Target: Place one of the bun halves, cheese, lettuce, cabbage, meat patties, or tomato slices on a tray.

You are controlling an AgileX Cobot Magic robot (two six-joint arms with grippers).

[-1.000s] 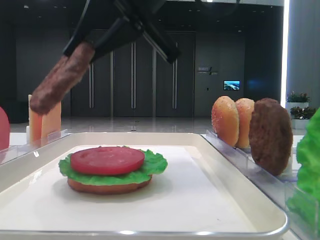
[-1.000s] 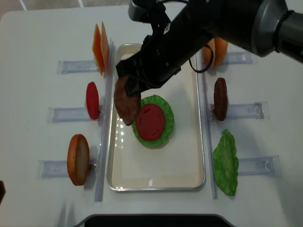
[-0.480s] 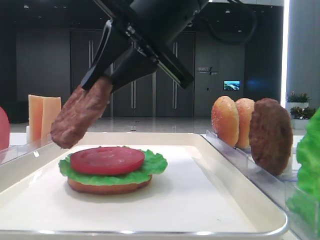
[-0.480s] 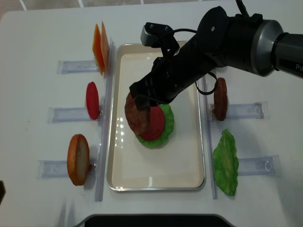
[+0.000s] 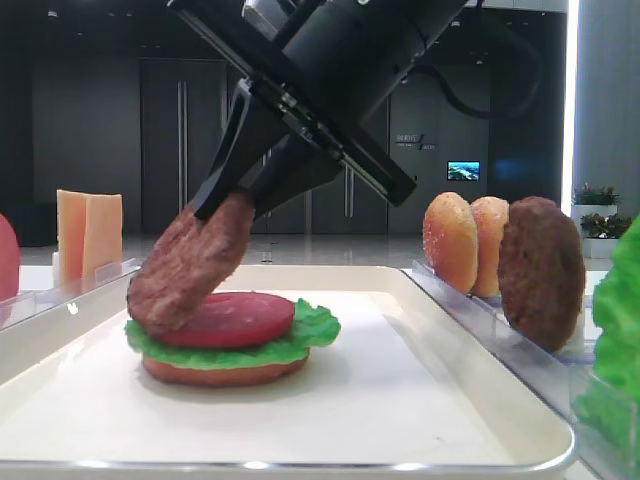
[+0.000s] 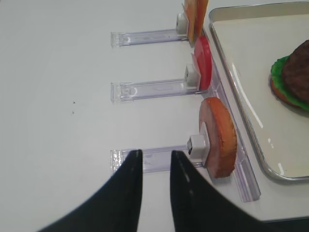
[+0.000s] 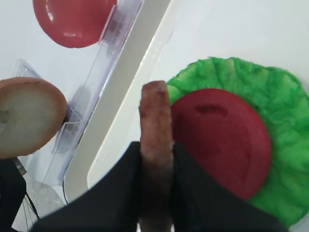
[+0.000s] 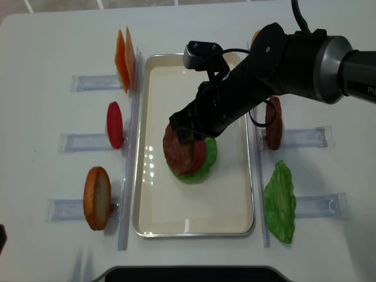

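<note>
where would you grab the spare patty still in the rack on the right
Pinch the spare patty across its two flat faces near the top edge, coming straight down from above. It stands on edge in its rack, so the rim is up and the faces are free; the lower part sits in the slot.

Black arm [image 8: 282,59]; grey joint band; black cable; tapered black claw [image 6: 152,179] fingers.

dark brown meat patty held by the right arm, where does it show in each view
Low exterior view: dark brown rough meat patty, left of centre, tilted onto the flat red tomato slice.
Overhead exterior view: centre, over the stack.
Right wrist view: edge-on, centre bottom, between the black fingers.
Left wrist view: right edge, partly cut off.
Shared landmark: ruffled green lettuce leaf under the tomato.
</note>
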